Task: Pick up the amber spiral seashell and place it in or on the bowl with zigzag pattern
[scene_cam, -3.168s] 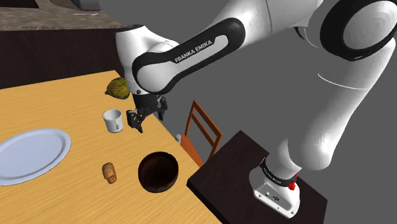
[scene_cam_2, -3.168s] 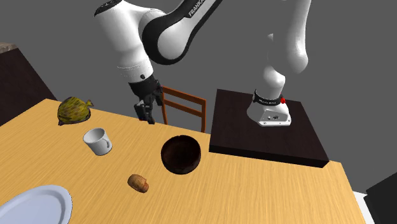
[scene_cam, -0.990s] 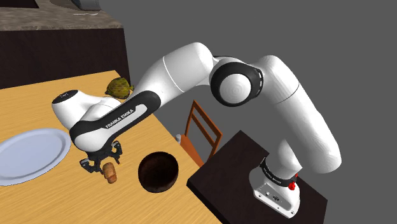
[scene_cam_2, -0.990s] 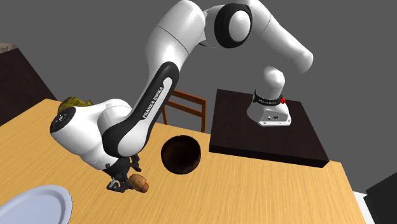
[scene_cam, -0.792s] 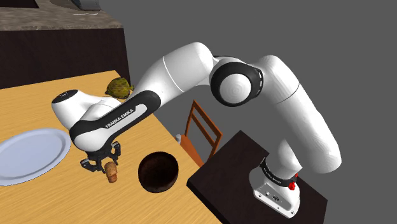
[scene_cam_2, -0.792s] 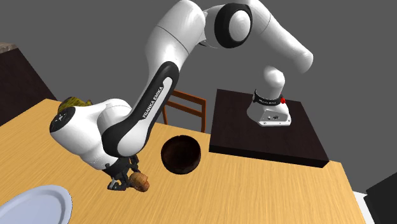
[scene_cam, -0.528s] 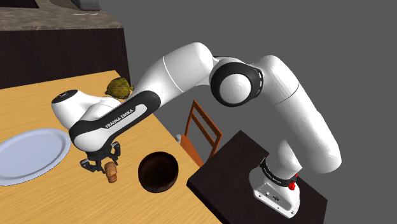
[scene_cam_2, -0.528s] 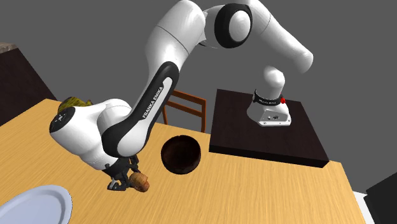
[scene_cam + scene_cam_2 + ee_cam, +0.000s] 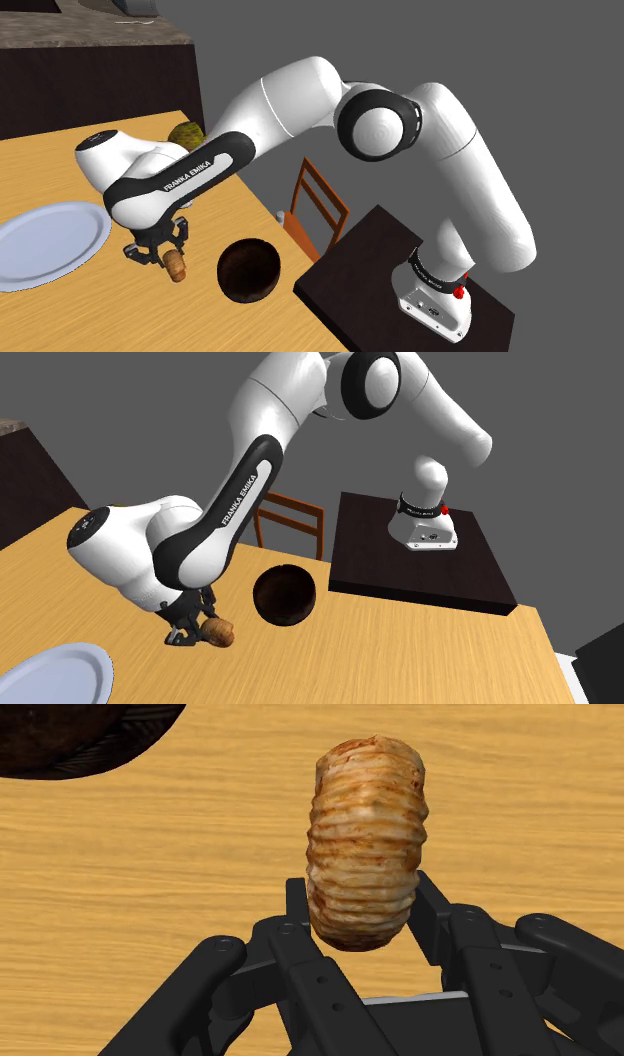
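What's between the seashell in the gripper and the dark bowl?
Only bare wooden table separates the seashell and the bowl, clearest in the shoulder view.

Home dining spot — wood table [image 9: 100,312] w/ plate [image 9: 40,240], bowl [image 9: 248,270]; chair [image 9: 295,503] at its edge.

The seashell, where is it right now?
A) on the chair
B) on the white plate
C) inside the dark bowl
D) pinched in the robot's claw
D: the wrist view shows the ribbed amber seashell clasped in the claw, apart from the dark bowl.
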